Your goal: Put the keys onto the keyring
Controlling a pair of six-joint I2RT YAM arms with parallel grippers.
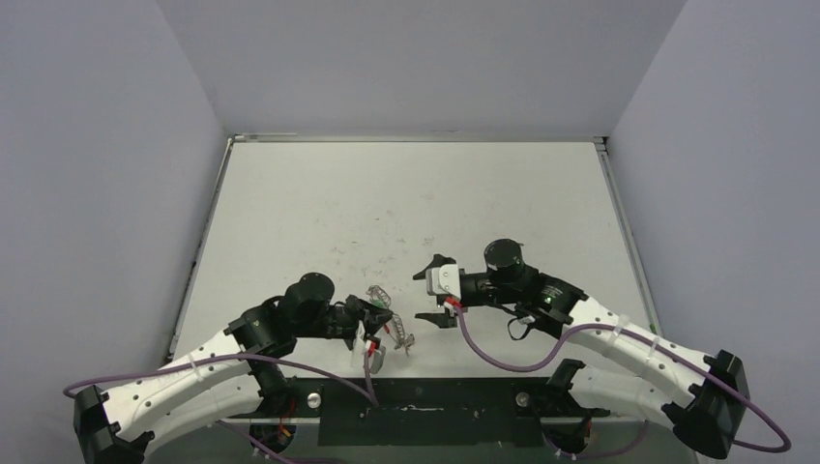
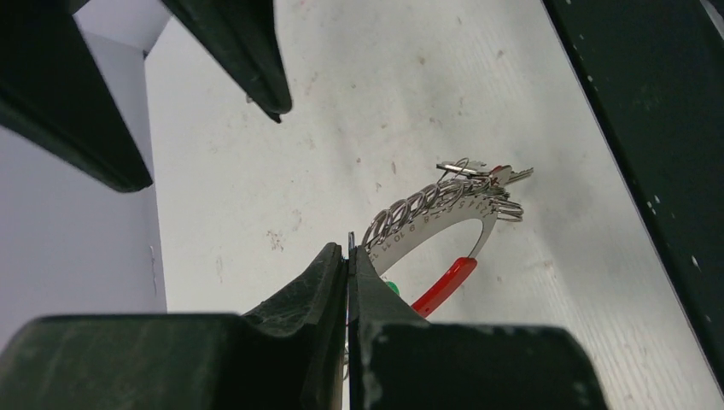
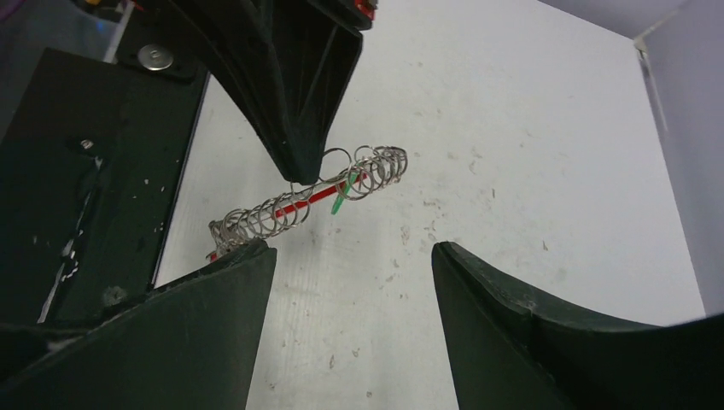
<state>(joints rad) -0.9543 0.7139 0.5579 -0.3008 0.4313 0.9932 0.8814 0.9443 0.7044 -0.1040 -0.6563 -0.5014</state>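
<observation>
Jaws: L gripper (image 2: pixel 348 253) pinched on keyring (image 2: pixel 427 224), silvery coil w/ red section; R gripper (image 3: pixel 353 260) apart.

Keyring (image 2: pixel 444 201): silver wire coils, one red curved section. Key (image 3: pixel 341 202): green head. Desk (image 1: pixel 406 193): white, dark specks and scuffs. Left gripper (image 2: pixel 348 256) and right gripper (image 3: pixel 354 256): black. Cable (image 1: pixel 474 340): purple. Left arm (image 1: pixel 184 382): white, black joints.

The top external camera sits above and behind the 2 arm bases (image 1: pixel 97 420), looking down on the whole table (image 1: pixel 406 193) from well back. The left wrist camera looks out along the left fingers (image 2: pixel 320 295), the right wrist camera between the right fingers (image 3: pixel 205 329), both well above the tabletop. All 3 views share the keyring (image 1: pixel 389 325).
</observation>
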